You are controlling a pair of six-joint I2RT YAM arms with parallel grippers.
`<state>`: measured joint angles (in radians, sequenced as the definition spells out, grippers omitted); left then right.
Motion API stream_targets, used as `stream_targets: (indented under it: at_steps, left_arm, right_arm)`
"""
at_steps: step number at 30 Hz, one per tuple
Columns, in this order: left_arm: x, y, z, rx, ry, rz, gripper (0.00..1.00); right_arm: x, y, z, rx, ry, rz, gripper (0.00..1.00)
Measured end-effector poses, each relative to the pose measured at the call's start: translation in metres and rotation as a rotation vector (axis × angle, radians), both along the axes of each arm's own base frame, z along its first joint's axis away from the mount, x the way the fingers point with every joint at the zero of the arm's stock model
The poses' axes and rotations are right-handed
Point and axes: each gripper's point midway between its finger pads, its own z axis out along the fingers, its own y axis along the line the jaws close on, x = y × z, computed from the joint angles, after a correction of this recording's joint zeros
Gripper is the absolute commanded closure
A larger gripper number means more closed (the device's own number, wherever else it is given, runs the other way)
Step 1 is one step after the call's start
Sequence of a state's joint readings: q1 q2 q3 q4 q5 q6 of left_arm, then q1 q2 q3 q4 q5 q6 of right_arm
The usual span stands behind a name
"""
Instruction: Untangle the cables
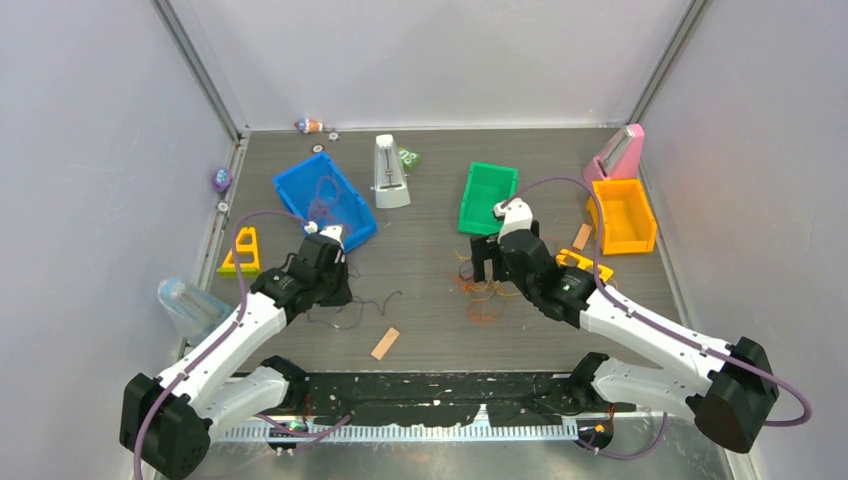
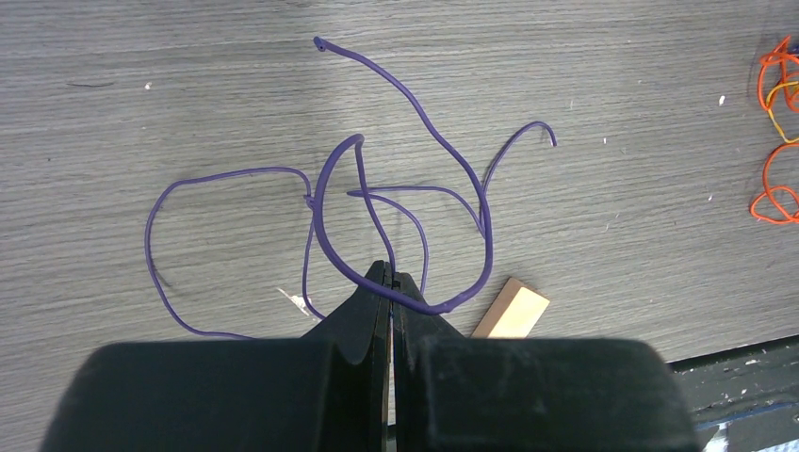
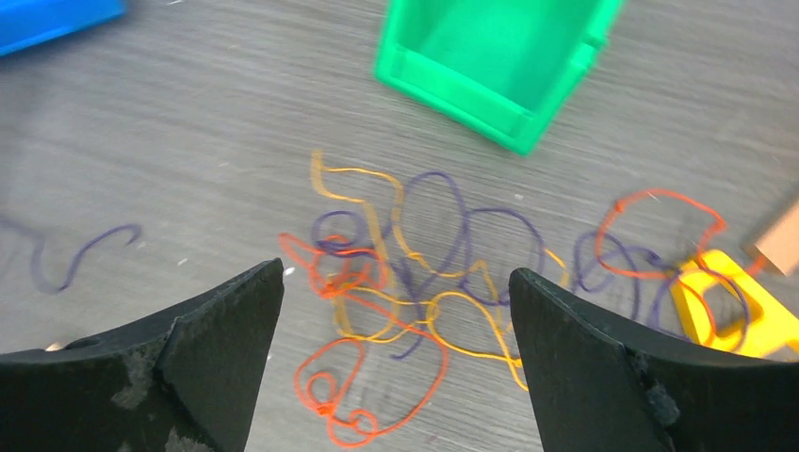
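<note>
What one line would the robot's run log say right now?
left end effector: shut on purple cable | right end effector: open above cable tangle | task: unfinished

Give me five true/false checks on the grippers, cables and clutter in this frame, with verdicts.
1. The left gripper is shut on a purple cable. True.
2. The right gripper is clamped on an orange cable. False: its jaws stand wide open above the tangle, holding nothing.
3. The tangle mixes orange, red and purple cables. True.
4. The tangle lies inside the green bin. False: it lies on the table, in front of the bin.
5. The wooden stick lies across the tangle. False: it lies near the left gripper, apart from the tangle.
</note>
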<state>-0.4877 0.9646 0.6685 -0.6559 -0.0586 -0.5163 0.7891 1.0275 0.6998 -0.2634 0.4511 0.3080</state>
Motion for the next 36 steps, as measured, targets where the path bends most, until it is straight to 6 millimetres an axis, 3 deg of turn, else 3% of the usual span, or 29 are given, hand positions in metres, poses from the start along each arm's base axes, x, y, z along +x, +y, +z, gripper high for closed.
stream_targets:
  at_steps: [7,11,15,22,28,33,36]
  left_arm:
    - [0.000,0.000,0.000,0.000,0.000,0.000,1.00]
    - [0.000,0.000,0.000,0.000,0.000,0.000,1.00]
    - [0.000,0.000,0.000,0.000,0.000,0.000,1.00]
    - [0.000,0.000,0.000,-0.001,0.001,0.000,1.00]
    - [-0.003,-0.002,-0.005,-0.007,0.021,-0.006,1.00]
    - [-0.003,-0.002,-0.007,-0.005,0.030,-0.007,1.00]
    - [-0.003,-0.002,-0.008,-0.003,0.033,-0.007,1.00]
  right_arm:
    - [-0.012,0.076,0.022,0.047,-0.007,0.302,0.12]
    - [-0.025,0.131,0.003,0.038,0.033,0.452,0.15]
    - [-0.037,0.177,-0.029,0.058,0.095,0.560,0.18]
    - [-0.047,0.216,-0.078,0.116,0.188,0.618,0.20]
    - [-0.059,0.246,-0.105,0.145,0.243,0.679,0.23]
    - [-0.062,0.260,-0.119,0.144,0.260,0.699,0.45]
    - [-0.060,0.267,-0.122,0.144,0.260,0.706,0.65]
